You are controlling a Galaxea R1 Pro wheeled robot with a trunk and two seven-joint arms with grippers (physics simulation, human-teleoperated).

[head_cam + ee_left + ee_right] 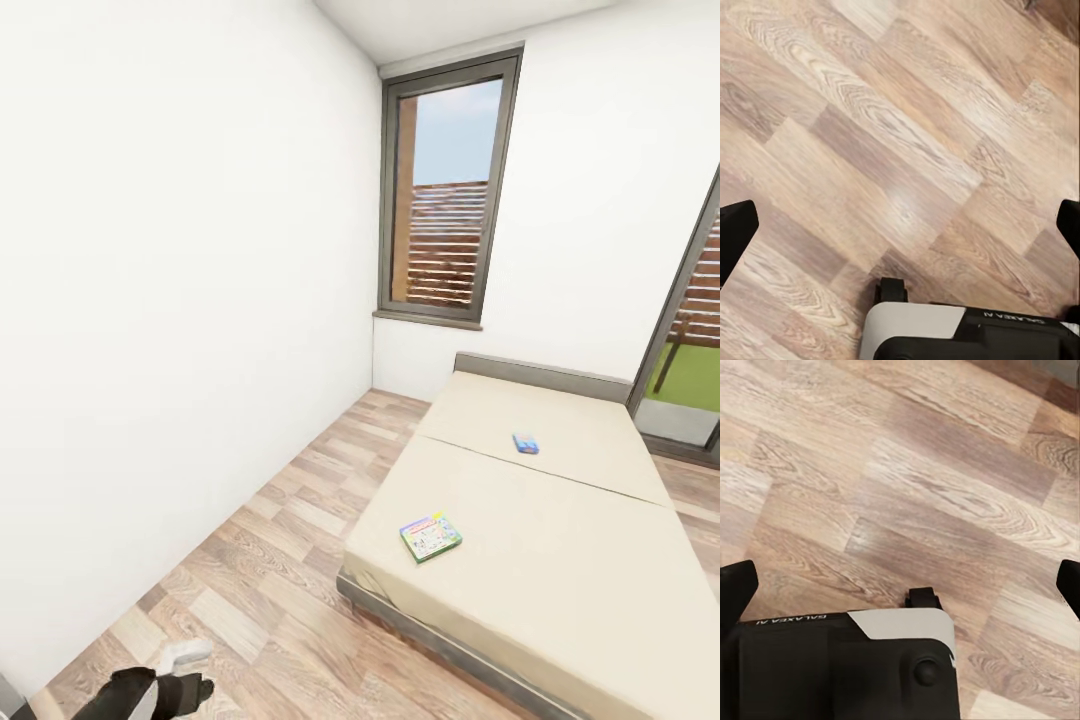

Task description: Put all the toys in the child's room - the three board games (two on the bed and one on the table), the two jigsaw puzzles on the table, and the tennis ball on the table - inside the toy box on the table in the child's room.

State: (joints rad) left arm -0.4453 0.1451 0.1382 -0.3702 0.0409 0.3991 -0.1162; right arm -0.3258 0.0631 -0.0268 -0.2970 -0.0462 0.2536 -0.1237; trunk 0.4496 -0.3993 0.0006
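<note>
Two board games (431, 536) (526, 443), one bed (560, 560)

The bed (560, 560) stands on the wood-plank floor (270, 580). Two board games lie on its beige mattress: the larger green-edged board game (431, 536), and the small blue board game (526, 443) at its one o'clock, well apart.

Left arm (160, 688): black rounded link with a white-grey shell segment beside it, smooth and matte.

Left gripper (900, 229): two black fingers (735, 234), blunt-tipped, plain and unmarked. Below the gap between them, a pale grey-white base panel (916, 321) over a glossy black body; white lettering reading "GALAXEA", seen inverted. A small black wheel-like stub (891, 289) projects beyond the panel.

Right gripper (900, 585): matching black fingers (736, 586). Black boxy housing (840, 675) with a white angled panel, a round black knob, the inverted "GALAXEA AI" marking, and a similar small black stub (924, 598).
</note>
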